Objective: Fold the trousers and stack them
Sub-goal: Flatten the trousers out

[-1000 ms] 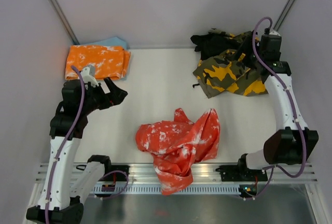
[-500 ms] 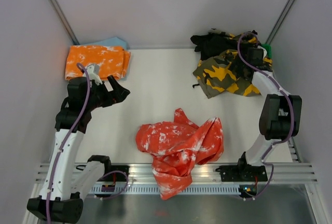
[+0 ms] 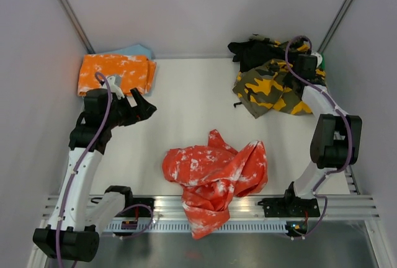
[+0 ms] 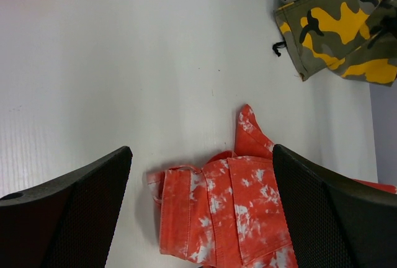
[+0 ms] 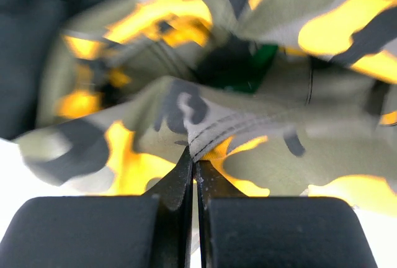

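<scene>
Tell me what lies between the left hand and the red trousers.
Only bare table separates the left hand and the red trousers, clearest in the top view.

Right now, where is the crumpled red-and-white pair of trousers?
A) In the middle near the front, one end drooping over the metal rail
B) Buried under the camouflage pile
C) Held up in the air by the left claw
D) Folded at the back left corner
A: the red trousers lie bunched on the table's near middle, with their lower end hanging over the metal rail at the front.
</scene>
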Robot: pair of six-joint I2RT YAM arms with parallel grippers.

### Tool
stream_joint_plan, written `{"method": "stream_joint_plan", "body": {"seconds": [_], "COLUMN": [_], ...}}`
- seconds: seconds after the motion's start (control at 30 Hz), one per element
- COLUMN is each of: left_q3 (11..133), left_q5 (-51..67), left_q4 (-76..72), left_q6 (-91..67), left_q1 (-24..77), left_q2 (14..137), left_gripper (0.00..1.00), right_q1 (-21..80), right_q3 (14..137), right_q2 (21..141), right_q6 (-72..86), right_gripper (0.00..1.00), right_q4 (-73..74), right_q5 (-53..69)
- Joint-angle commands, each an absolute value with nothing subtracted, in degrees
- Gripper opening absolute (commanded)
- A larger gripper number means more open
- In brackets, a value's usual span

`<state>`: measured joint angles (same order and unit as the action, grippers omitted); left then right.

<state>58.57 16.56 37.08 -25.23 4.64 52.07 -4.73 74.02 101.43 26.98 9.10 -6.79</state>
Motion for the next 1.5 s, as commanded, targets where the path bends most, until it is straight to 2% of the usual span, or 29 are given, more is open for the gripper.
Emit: {"method": "stream_joint_plan", "body": {"seconds": [0.0,0.1,0.17,0.27,0.3,0.4,0.43,0.6,0.83,1.0,1.03,1.07,1.1,1.13,1.17,1.2,1.27,1.33,1.4,1.43,1.47], "left_q3": [58.45,58.36,58.53,58.62,58.54,58.1,57.83,57.39,58.88,58.62,58.62,58.8,58.89,59.32,59.67,60.11,60.99,61.87,62.57,62.75,62.41], "left_q5": [17.4,18.63,18.81,18.72,18.72,18.81,18.81,18.9,18.28,17.14,17.14,17.4,17.49,17.58,18.36,18.72,21.51,24.59,26.54,26.54,27.76], "left_q4": [34.1,33.75,34.01,33.66,33.66,33.14,32.61,31.82,32.69,33.22,33.22,33.22,33.4,33.57,33.84,34.45,34.72,35.41,37.17,38.92,39.28], "left_q6": [-25.22,-25.31,-24.96,-24.7,-24.7,-25.14,-25.4,-25.75,-25.14,-25.49,-25.58,-25.49,-25.31,-25.05,-24.7,-24.35,-22.6,-19.7,-17.76,-17.58,-17.4], "left_q1": [4.92,4.92,4.92,4.92,4.92,4.92,4.92,4.92,4.92,4.92,4.92,4.92,4.92,4.92,4.92,4.92,4.92,5.01,5.27,5.36,5.71], "left_q2": [51.59,51.86,51.77,51.68,51.68,51.94,52.03,53.26,55.37,55.28,55.37,55.46,55.55,55.63,55.98,56.07,55.9,55.46,55.46,55.37,55.37], "left_gripper": [1.0,1.0,1.0,1.0,1.0,1.0,1.0,1.0,1.0,1.0,1.0,1.0,1.0,1.0,1.0,1.0,1.0,1.0,1.0,1.0,0.99], "right_q1": [-5.01,-5.01,-5.1,-5.19,-5.19,-5.19,-5.36,-5.54,-5.62,-5.62,-5.62,-5.62,-5.8,-6.06,-6.24,-6.85,-6.77,-6.77,-6.68,-6.59,-6.5], "right_q3": [76.37,82.25,90.5,110.16,122.4,143.52,146.22,137.57,133.69,120.37,117.54,115.25,113.22,114.25,119.39,123.01,133.62,137.18,134.05,130.73,123.12], "right_q2": [92.83,92.46,94.9,102.87,105.62,116.17,118.11,120.93,130.42,126.4,123.52,122.44,121.47,121.29,121.55,122.07,122.78,119.37,114.46,107.91,104.54], "right_q6": [25.67,24.26,23.38,22.07,21.54,21.01,20.92,20.83,18.02,18.28,18.02,17.5,17.14,16.44,15.48,14.95,13.54,13.88,15.28,15.99,16.61], "right_gripper": [0.0,0.0,0.0,0.0,0.0,0.0,0.0,0.0,0.0,0.0,0.04,0.17,0.62,0.83,0.95,0.98,0.98,0.98,0.98,0.98,0.98], "right_q4": [8.69,12.73,13.88,18.44,20.89,23.11,22.25,10.82,11.69,8.71,7.83,7.3,8.17,10.35,16.72,20.18,29.39,32.25,31.65,30.34,27.19], "right_q5": [-6.76,-8.26,-8.26,-6.69,-4.5,-2.91,-2.29,4.21,10.28,10.64,9.33,5.14,3.27,2.64,3.85,5.69,10.51,14.31,19.15,20.2,22.13]}}
